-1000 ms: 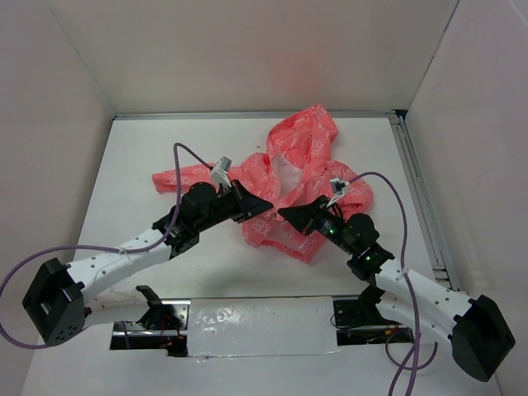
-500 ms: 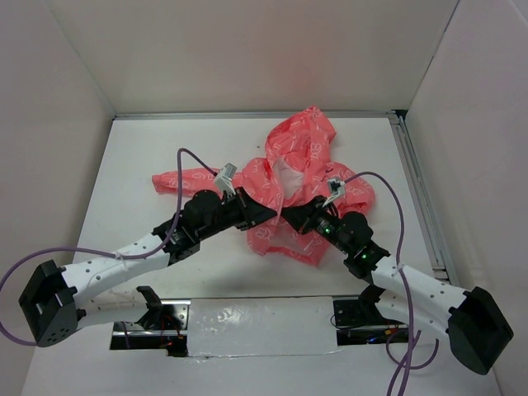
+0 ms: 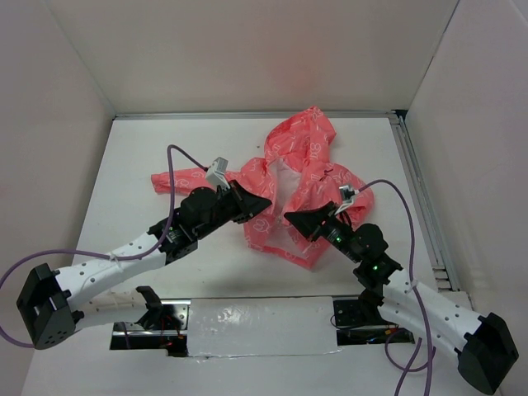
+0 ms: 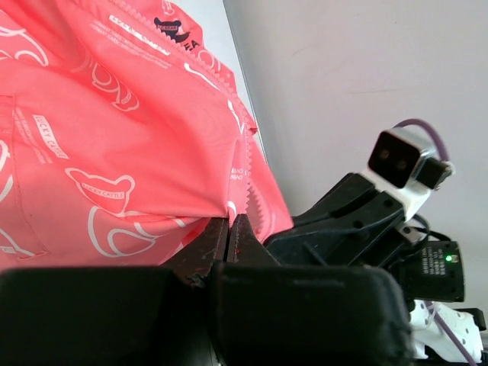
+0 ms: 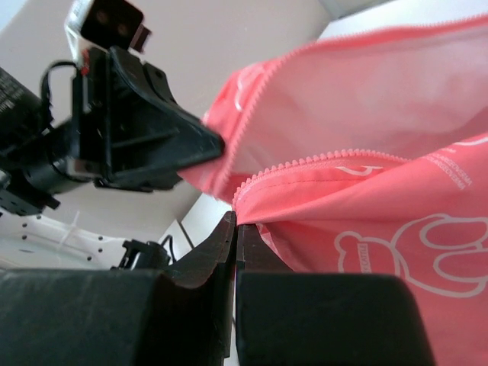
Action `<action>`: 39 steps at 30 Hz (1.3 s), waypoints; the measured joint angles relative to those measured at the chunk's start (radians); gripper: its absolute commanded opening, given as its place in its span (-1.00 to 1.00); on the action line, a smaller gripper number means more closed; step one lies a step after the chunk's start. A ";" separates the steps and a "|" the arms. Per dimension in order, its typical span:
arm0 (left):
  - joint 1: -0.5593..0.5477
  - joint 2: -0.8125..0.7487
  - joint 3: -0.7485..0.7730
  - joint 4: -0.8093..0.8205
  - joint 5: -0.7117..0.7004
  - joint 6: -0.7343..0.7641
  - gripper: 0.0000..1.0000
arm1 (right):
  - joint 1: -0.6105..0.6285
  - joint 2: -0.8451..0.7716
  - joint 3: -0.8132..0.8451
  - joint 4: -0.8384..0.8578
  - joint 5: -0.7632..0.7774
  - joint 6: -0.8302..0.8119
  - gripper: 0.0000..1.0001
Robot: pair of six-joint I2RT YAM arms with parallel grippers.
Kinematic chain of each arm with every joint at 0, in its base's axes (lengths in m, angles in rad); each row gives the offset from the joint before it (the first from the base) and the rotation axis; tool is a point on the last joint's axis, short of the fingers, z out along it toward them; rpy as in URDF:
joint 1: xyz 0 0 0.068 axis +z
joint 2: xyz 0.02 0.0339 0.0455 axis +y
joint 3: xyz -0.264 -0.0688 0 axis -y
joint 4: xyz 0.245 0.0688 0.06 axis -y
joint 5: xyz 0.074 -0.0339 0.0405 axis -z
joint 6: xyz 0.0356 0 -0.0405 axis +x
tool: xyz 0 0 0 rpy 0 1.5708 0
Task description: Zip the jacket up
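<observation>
Zipping has not begun, as far as you can see. The jacket (image 3: 301, 177) lies on the table (image 3: 132, 165), right of centre, hood (image 3: 304, 132) toward the far wall and front open. Your left gripper (image 3: 266, 204) is clenched on one front edge near the hem. Your right gripper (image 3: 289, 219) is clamped on the other edge, just beside the teeth (image 5: 305, 164). The two edges sit near each other but unjoined. Left for you: mate the zipper ends, then close it upward.

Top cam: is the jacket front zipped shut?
No, the jacket lies open, with white lining showing between its two front edges.
</observation>
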 measured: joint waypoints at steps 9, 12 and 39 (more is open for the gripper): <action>-0.006 0.016 0.000 0.048 -0.002 0.000 -1.00 | 0.000 -0.012 -0.049 0.021 -0.043 0.029 -1.00; -0.011 0.026 0.000 0.055 -0.002 0.000 -1.00 | 0.000 0.005 -0.049 0.048 -0.054 0.038 -1.00; -0.012 0.029 -0.005 0.102 0.033 -0.001 -1.00 | 0.000 0.032 -0.045 0.122 -0.047 0.060 -1.00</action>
